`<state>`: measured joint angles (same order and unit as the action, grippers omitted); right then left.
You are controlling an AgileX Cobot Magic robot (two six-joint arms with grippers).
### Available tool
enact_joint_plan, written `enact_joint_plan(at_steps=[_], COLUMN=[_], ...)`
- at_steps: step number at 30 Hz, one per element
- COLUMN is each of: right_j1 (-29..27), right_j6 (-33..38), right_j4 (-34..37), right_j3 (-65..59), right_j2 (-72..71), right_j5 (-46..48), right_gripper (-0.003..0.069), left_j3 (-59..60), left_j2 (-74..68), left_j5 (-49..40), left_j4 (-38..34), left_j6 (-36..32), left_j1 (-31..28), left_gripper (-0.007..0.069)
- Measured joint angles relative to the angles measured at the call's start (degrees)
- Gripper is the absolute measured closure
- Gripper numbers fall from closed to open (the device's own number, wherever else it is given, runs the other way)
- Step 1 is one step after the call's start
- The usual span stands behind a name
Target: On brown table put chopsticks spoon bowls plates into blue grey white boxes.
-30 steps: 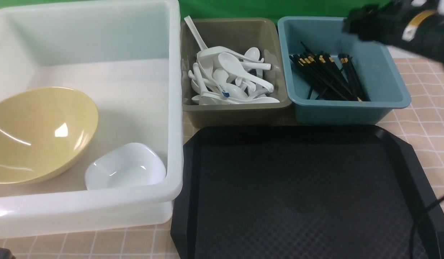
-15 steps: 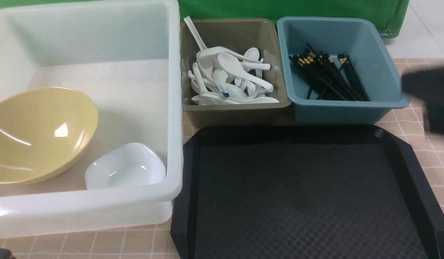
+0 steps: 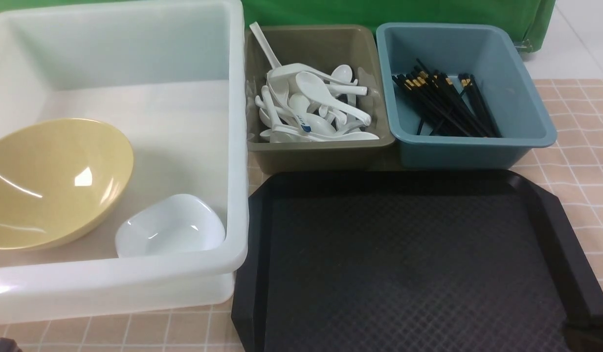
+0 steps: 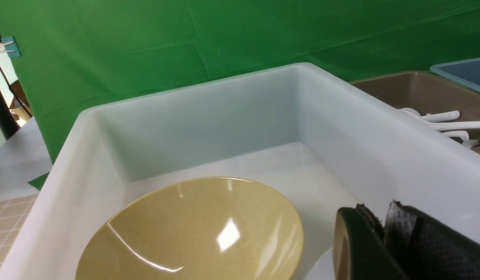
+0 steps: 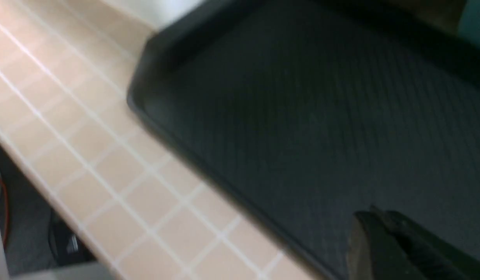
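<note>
The large white tub (image 3: 237,146) at the left holds the mustard-yellow bowl (image 3: 52,181) and the small white bowl (image 3: 171,227). The olive-grey bin (image 3: 321,151) holds several white spoons (image 3: 311,102). The teal-blue bin (image 3: 457,151) holds several black chopsticks (image 3: 443,105). My left gripper (image 4: 380,212) is shut and empty, high over the tub (image 4: 380,116) and the yellow bowl (image 4: 193,233). My right gripper (image 5: 374,217) is shut and empty, well above the black tray (image 5: 321,97); that view is blurred. No plates are in view.
The black textured tray (image 3: 409,264) lies in front of the two small bins with nothing on it. The tiled brown table (image 3: 585,161) shows to the right and along the near edge (image 5: 107,163). A green cloth hangs behind.
My right arm has drawn back from over the blue bin, passed along the right side and dropped towards the near right corner, almost out of the front view. The left arm has not moved.
</note>
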<state>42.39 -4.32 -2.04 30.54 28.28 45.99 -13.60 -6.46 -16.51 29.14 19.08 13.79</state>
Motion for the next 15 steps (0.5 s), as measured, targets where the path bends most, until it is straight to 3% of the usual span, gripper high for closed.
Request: enact_joint_plan(at_steps=[7, 11, 15], right_j1=[-0.1, -4.3, -16.6], right_j6=[0.1, 3.8, 8.2], right_j4=[-3.5, -5.6, -5.8], right_j3=[-2.0, -7.4, -18.8], right_j2=[-3.9, -8.6, -15.1], right_j5=[1.4, -9.6, -34.6], right_gripper=[0.0622, 0.0622, 0.0622], left_j3=[0.0, 0.0, 0.0], left_j2=[0.0, 0.0, 0.0], left_j5=[-0.1, -0.3, -0.7], left_j4=[0.0, 0.0, 0.0], left_j6=[0.0, 0.0, 0.0], left_j1=[0.0, 0.0, 0.0], left_gripper=[0.0565, 0.0565, 0.0565])
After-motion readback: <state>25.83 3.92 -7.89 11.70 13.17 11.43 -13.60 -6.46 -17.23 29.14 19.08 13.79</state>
